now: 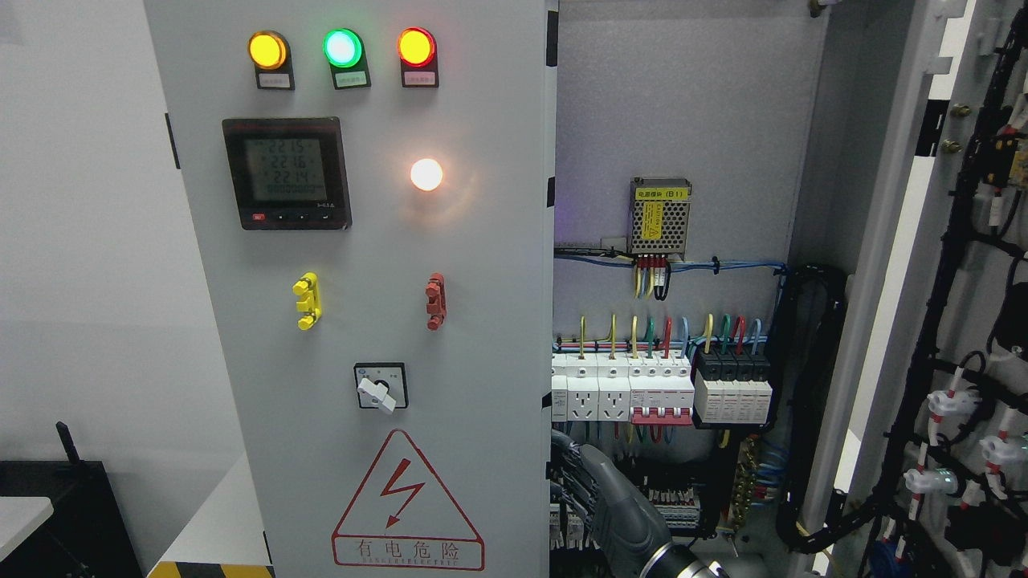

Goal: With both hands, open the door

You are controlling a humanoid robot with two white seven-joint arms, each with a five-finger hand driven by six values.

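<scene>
At the right of the cabinet the right door (899, 265) stands swung open, its inner face strung with black cable bundles and white connectors that run off the picture's right edge. The left door (361, 321) is shut and fills the middle of the view, carrying three lit lamps (343, 48) in yellow, green and red, a digital meter (287, 172), a glowing white lamp (426, 174), a yellow handle (307, 300), a red handle (435, 300), a rotary switch (381, 387) and a red warning triangle (405, 502). Behind this door's free edge a grey robot hand (598, 490) reaches up from the bottom of the picture; its arm is cut off below, but it is the right hand, and the fingers lie mostly hidden behind the door edge, so their state cannot be told. Inside are a row of breakers (658, 389) and a power supply (660, 215).
</scene>
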